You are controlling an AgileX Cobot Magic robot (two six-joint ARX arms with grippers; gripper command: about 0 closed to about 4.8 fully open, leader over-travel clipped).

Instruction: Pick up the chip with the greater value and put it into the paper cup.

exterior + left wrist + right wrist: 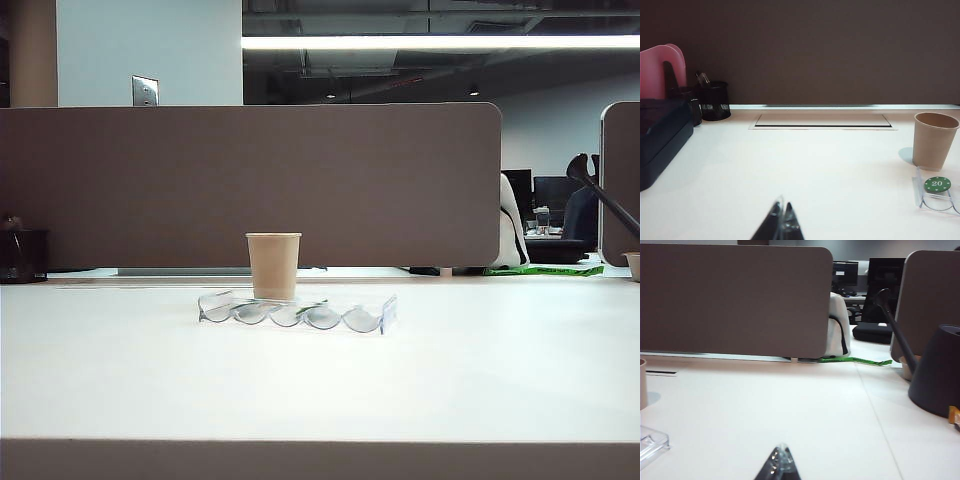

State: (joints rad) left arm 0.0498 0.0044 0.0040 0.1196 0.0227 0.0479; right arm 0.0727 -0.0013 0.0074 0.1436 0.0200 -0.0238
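A: Where does the blue 50 chip lie?

B: I can't see it in any view. The only chip showing is a green 20 chip, flat in the end pocket of the tray nearest the left gripper. The rest of the tray is edge-on or cut off, so the 50 is probably in one of its other pockets, but that is a guess.

A: And the cup?

B: The cup stands upright just behind the tray, near that same end, mouth open and nothing visible inside.

A: The grippers?

B: The left gripper has its fingertips pressed together, holding nothing, and sits well short of the tray, off past its green-chip end. The right gripper is likewise closed and empty, off past the tray's other end; only a tray corner shows there.

A: Which arm is nearer?

B: Neither clearly; the tray's long axis runs across between them.

A: Materials?

B: Clear, glossy, scalloped plastic tray; matte tan tapered paper cup with a rolled rim; smooth pale table.
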